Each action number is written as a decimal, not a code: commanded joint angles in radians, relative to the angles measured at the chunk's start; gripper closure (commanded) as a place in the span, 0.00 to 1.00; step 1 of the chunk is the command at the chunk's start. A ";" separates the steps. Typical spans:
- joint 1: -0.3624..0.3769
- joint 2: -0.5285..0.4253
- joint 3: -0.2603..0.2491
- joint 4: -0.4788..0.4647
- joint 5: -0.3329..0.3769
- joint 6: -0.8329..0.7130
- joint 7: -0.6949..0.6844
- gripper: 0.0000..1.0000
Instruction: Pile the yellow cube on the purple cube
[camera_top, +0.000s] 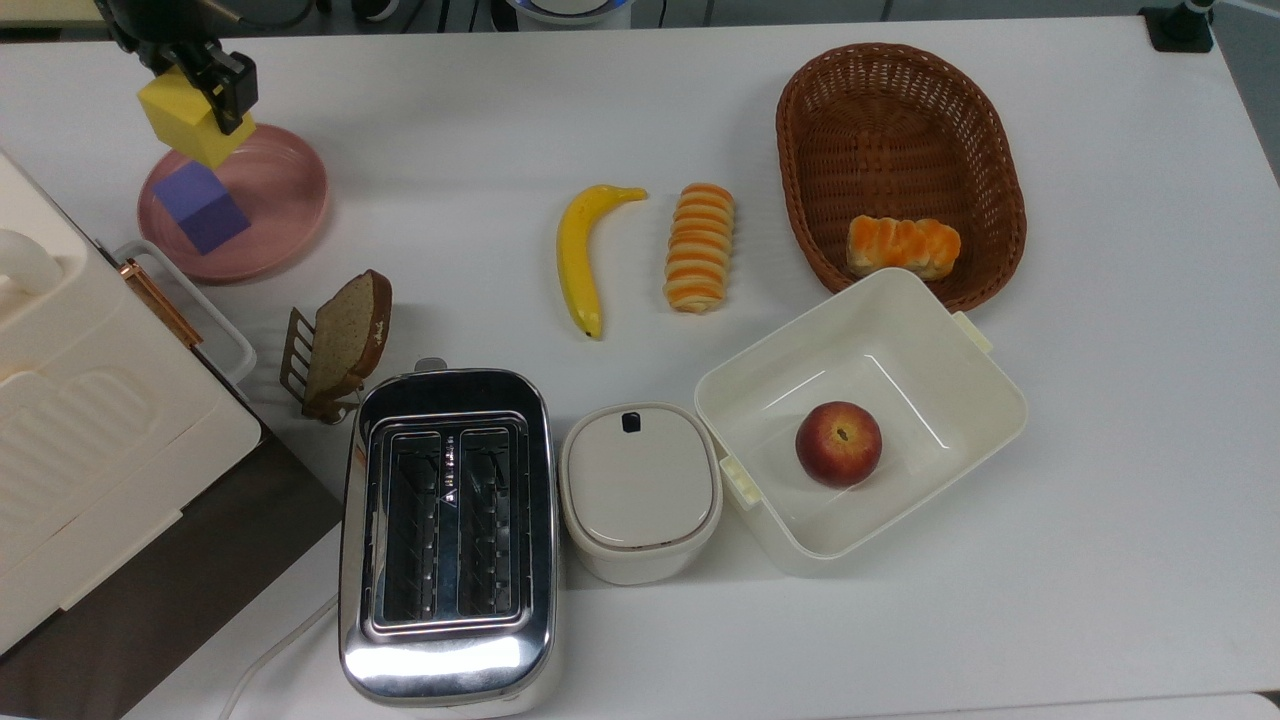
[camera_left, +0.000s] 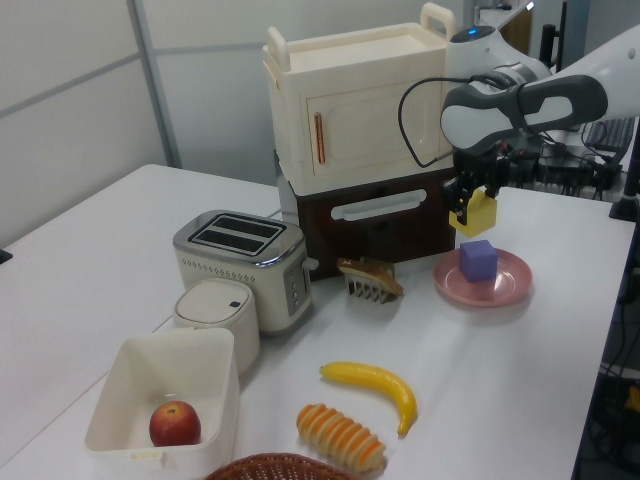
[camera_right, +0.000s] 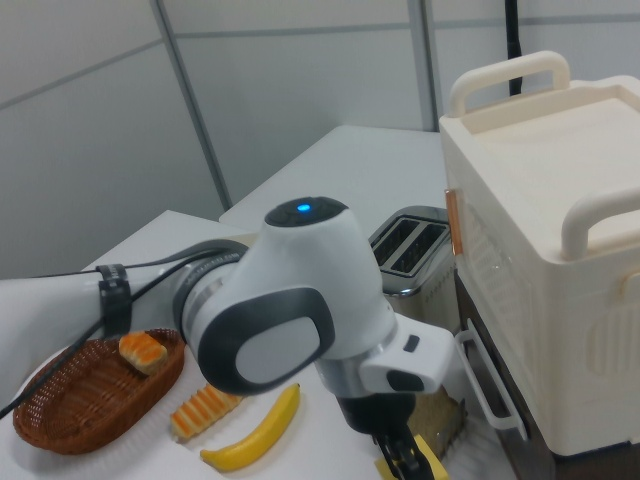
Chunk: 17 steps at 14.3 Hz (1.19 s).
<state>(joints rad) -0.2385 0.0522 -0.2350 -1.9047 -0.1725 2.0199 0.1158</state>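
Note:
The yellow cube (camera_top: 183, 118) hangs in the air, and my gripper (camera_top: 190, 80) is shut on it. In the left view the yellow cube (camera_left: 478, 212) sits a little above the purple cube (camera_left: 478, 260), with a gap between them. The purple cube (camera_top: 201, 207) rests on a pink plate (camera_top: 285, 205) at the top view's upper left. In the right view the arm's white body (camera_right: 300, 300) fills the lower middle, and a bit of the yellow cube (camera_right: 430, 468) peeks out under the gripper (camera_right: 405, 455).
A bread slice in a rack (camera_top: 345, 340) and a chrome toaster (camera_top: 447, 530) stand below the plate in the top view. A cream cabinet (camera_top: 90, 440) fills the top view's left edge. A banana (camera_top: 580, 255), a striped roll (camera_top: 699, 247), a wicker basket (camera_top: 900, 110) and a white tub (camera_top: 960, 360) holding a peach (camera_top: 838, 443) lie to the right.

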 joint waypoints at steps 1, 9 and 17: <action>-0.042 0.029 0.000 -0.013 0.018 0.049 -0.013 0.90; -0.081 0.112 -0.001 -0.010 0.018 0.125 -0.042 0.90; -0.081 0.126 0.000 -0.010 0.016 0.151 -0.064 0.89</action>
<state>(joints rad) -0.3192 0.1841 -0.2342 -1.9044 -0.1725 2.1442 0.0862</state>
